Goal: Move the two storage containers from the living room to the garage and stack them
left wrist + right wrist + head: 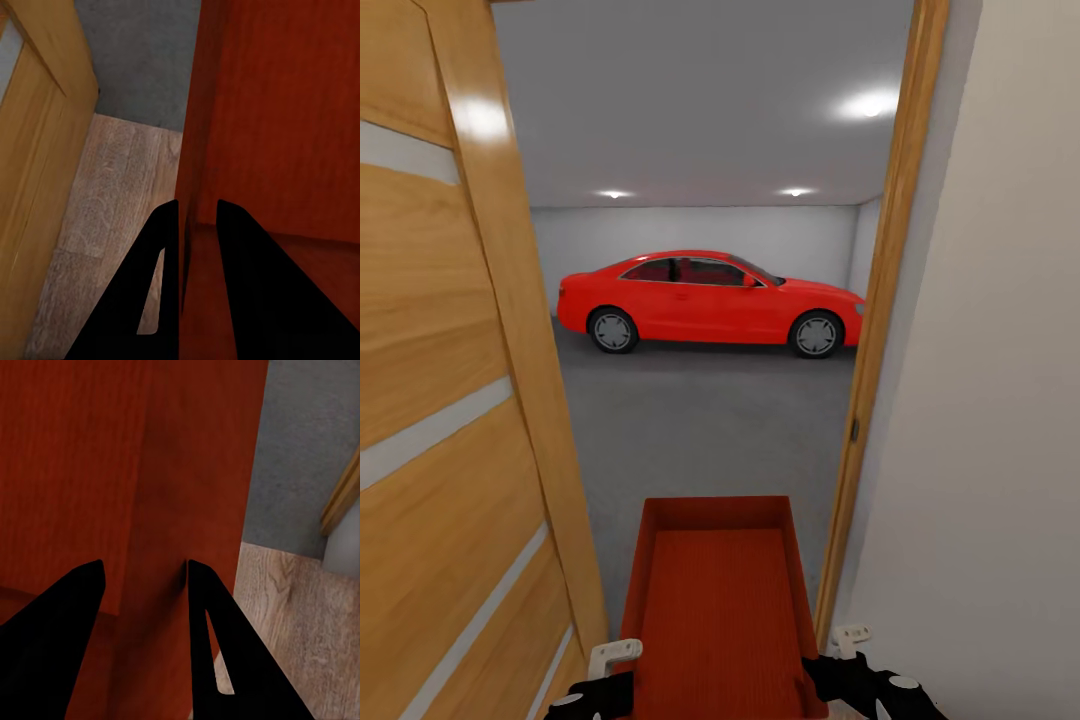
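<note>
I hold one orange-red lidless storage container (715, 600) low in front of me, its far end pointing through a doorway into the garage. My left gripper (618, 682) is shut on its left wall, and the left wrist view shows the black fingers (161, 247) pinching that thin wall (196, 135). On the other side, my right gripper (818, 676) is shut on the right wall, whose edge runs behind the right finger in the right wrist view (161, 510). Beyond the threshold lies the dark grey garage floor (700, 420).
A wooden slatted door leaf (450, 400) stands open close on the left. The wooden door frame (880, 330) and a white wall (1000, 400) are close on the right. A red car (710, 300) is parked across the far garage. Light wood planks (112, 195) lie under the container.
</note>
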Robot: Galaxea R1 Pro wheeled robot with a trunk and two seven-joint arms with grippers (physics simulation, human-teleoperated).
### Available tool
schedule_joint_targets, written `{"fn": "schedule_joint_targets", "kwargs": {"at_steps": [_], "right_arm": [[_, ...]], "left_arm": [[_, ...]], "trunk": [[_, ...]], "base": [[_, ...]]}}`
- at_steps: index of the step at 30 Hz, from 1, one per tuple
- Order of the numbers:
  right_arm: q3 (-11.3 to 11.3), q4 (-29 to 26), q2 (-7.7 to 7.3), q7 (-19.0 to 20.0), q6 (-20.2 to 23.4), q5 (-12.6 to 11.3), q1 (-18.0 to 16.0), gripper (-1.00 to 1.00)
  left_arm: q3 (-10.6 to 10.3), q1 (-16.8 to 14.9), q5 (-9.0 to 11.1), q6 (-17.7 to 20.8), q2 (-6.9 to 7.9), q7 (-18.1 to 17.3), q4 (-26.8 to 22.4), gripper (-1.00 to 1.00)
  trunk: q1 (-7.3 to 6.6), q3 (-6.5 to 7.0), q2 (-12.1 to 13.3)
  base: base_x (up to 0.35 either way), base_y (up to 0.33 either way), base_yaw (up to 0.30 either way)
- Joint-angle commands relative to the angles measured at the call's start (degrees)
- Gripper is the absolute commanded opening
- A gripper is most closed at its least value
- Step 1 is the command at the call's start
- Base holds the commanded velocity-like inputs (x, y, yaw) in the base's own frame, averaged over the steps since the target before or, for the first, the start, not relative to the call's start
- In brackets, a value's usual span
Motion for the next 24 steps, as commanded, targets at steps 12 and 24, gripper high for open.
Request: {"fn": "schedule_joint_targets", "kwargs": {"at_steps": [12, 24], "right_arm": [[-0.26, 0.04, 0.36, 1.64, 0.38, -1.09, -0.05, -1.0], [-0.18, 0.04, 0.36, 1.64, 0.38, -1.08, -0.05, -1.0]], "left_arm": [[-0.03, 0.01, -1.58, -2.04, -0.03, 0.51, -0.18, -1.0], [-0.03, 0.01, -1.58, -2.04, 0.0, 0.45, -0.18, -1.0]], "trunk": [[0.01, -0.1, -0.08], [0.01, -0.03, -0.08]], "base": [[0.0, 0.0, -0.055], [0.0, 0.0, -0.077]]}}
